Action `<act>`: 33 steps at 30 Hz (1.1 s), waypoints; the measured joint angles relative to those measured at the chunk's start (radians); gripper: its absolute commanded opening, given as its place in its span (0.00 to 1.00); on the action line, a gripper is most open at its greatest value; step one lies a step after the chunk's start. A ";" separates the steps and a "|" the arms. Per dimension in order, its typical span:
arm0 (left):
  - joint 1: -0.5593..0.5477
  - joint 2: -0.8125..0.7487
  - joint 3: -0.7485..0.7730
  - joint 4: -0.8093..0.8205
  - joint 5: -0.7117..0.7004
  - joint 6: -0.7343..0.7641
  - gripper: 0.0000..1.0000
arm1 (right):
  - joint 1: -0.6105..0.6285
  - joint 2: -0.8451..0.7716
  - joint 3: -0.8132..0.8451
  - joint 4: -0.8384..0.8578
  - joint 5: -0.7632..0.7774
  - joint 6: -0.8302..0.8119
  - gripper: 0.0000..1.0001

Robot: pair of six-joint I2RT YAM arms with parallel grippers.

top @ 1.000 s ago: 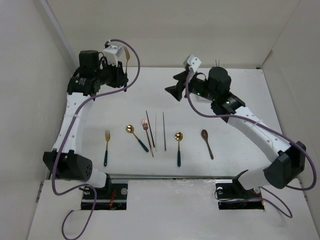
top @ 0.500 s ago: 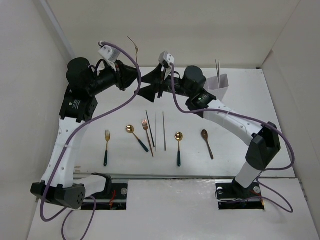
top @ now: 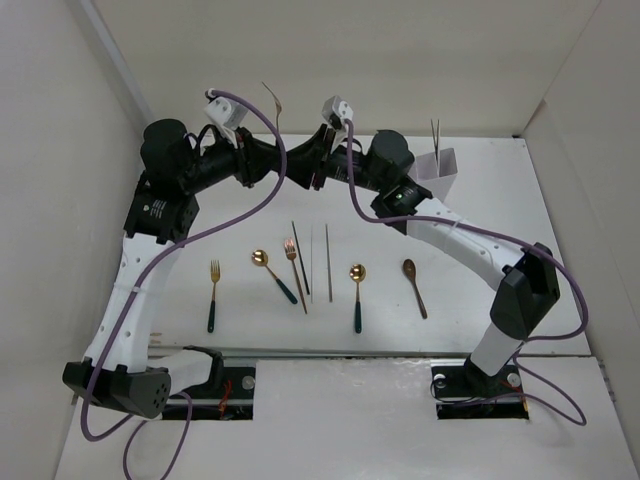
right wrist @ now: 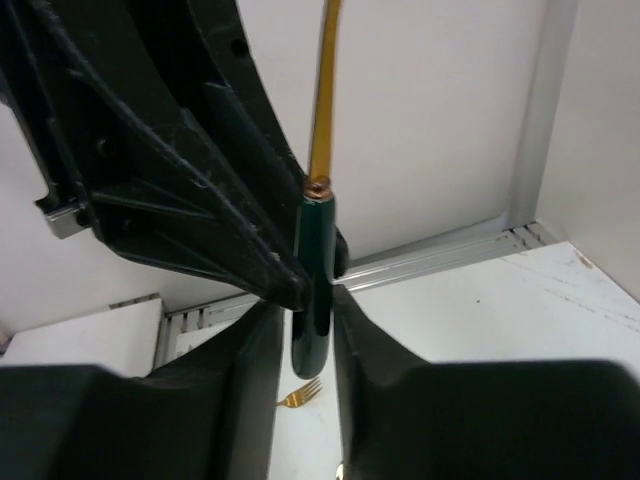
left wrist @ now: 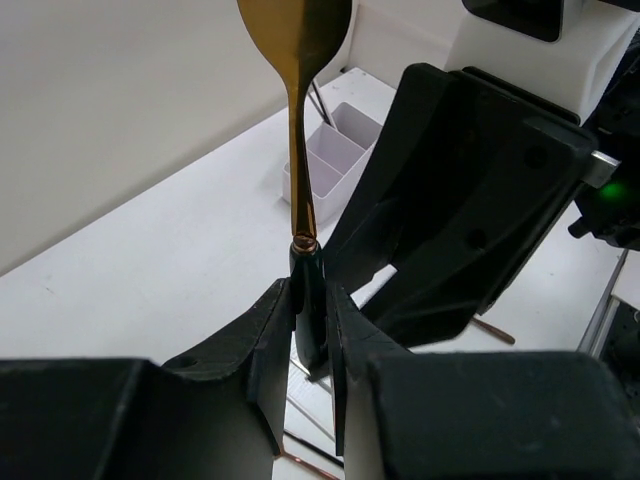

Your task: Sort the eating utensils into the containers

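A gold-headed utensil [top: 272, 98] with a dark teal handle [left wrist: 308, 300] stands upright in the air at the back of the table. My left gripper [top: 283, 166] is shut on that handle. My right gripper [top: 308, 166] faces it from the right, and its fingers [right wrist: 262, 335] are drawn in on the same handle [right wrist: 317, 290] just below the left jaws. The white divided container [top: 446, 166] stands behind the right arm, with chopsticks [top: 435, 130] upright in it. It also shows in the left wrist view as a white container [left wrist: 335, 160].
On the table in a row lie a teal-handled fork [top: 213, 295], a teal-handled spoon [top: 273, 275], a copper fork [top: 297, 270], loose chopsticks [top: 327, 262], another teal-handled spoon [top: 357, 295] and a brown spoon [top: 415, 287]. White walls enclose the table on three sides.
The left arm lifted and swung right with the utensil. The right arm swung left from the container to meet it, and its jaws narrowed onto the handle.
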 measured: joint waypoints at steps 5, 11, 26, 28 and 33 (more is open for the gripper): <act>0.001 0.000 0.000 -0.002 -0.002 0.005 0.00 | -0.002 0.006 0.000 -0.002 0.009 0.006 0.05; 0.000 0.000 0.000 -0.002 -0.001 0.006 0.00 | -0.008 0.006 0.000 -0.001 0.005 -0.003 0.00; -0.002 0.032 0.002 -0.063 -0.090 0.025 1.00 | -0.129 -0.059 -0.149 0.005 0.043 -0.101 0.00; -0.001 0.037 0.002 -0.071 -0.143 0.026 1.00 | -0.222 -0.079 -0.204 0.000 0.076 -0.121 0.00; -0.001 0.038 0.002 -0.075 -0.253 0.042 1.00 | -0.478 -0.061 -0.244 -0.073 0.173 -0.197 0.00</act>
